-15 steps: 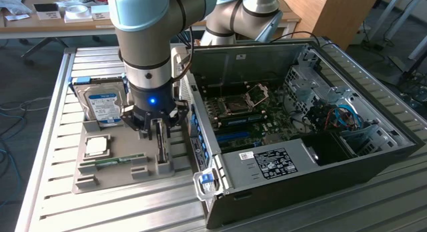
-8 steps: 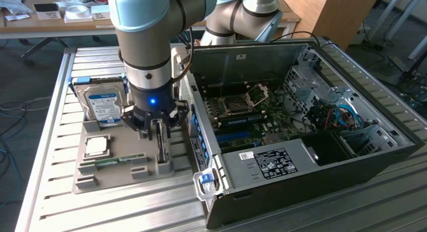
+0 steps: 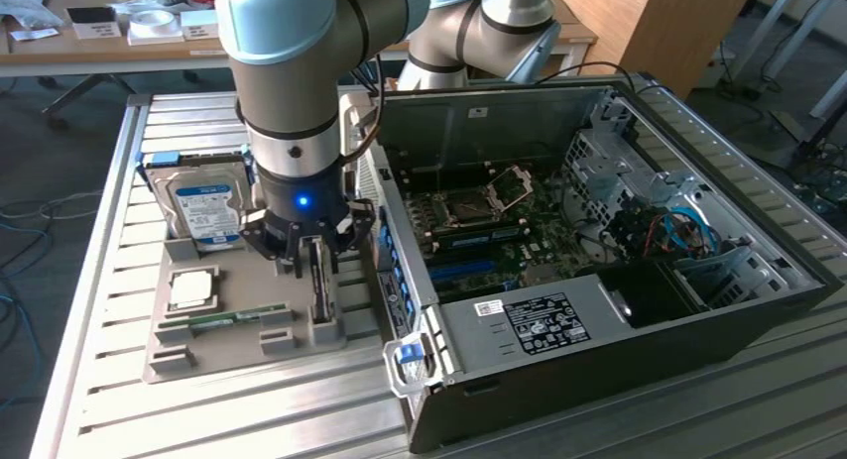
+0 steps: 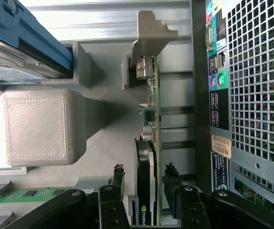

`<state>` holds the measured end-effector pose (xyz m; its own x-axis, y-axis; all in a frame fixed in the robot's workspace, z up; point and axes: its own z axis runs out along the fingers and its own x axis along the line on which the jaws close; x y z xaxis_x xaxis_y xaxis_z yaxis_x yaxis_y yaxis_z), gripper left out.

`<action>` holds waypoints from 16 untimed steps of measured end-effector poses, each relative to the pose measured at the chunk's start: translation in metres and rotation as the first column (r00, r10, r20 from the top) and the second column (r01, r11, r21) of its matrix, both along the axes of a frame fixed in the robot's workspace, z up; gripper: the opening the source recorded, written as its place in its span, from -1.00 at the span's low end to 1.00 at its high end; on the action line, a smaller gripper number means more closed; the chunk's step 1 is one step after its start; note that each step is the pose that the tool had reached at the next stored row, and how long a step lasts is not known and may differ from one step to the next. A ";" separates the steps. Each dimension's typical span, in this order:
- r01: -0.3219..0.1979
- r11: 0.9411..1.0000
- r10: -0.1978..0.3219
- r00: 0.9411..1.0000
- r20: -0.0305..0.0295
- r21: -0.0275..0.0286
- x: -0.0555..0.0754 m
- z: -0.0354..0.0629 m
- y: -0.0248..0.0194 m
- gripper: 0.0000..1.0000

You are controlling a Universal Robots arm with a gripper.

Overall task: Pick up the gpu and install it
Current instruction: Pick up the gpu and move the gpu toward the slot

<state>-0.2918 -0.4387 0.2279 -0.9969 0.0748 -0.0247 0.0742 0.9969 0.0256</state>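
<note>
A: What takes up the most room?

B: The slatted metal surface [image 3: 198,409]. On it, toward the exterior view's right, a computer case [image 3: 741,231] lies on its side with the open side up and the board showing. The arm [image 3: 298,82] comes down just beside the case.

A: Down over what?

B: A grey holder tray [image 3: 225,355] resting on the surface, just beside the case on the exterior view's left. A hard drive [image 3: 205,206] with a blue-and-white label stands at the tray's far end.

A: And the gpu?

B: The gpu [image 4: 151,143] stands on edge in a slot of the tray, on the side nearest the case (its silvery bracket [image 4: 151,38] is at the end away from the arm).

A: Is it gripped?

B: No. The pincer [image 3: 315,266] is apart. Its two dark fingers [image 4: 171,179] straddle the card, one on each face, and a narrow gap shows on both sides.

A: Anything smaller?

B: A narrow green memory stick [image 3: 218,321] lies flat in the tray, near a square silvery chip [image 3: 192,288].
</note>
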 end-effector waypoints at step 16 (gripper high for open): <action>0.000 1.000 0.000 1.000 0.000 0.000 0.000 0.0000 0.0000 -0.22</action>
<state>-0.2918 -0.4387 0.2279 -0.9969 0.0748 -0.0248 0.0742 0.9969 0.0256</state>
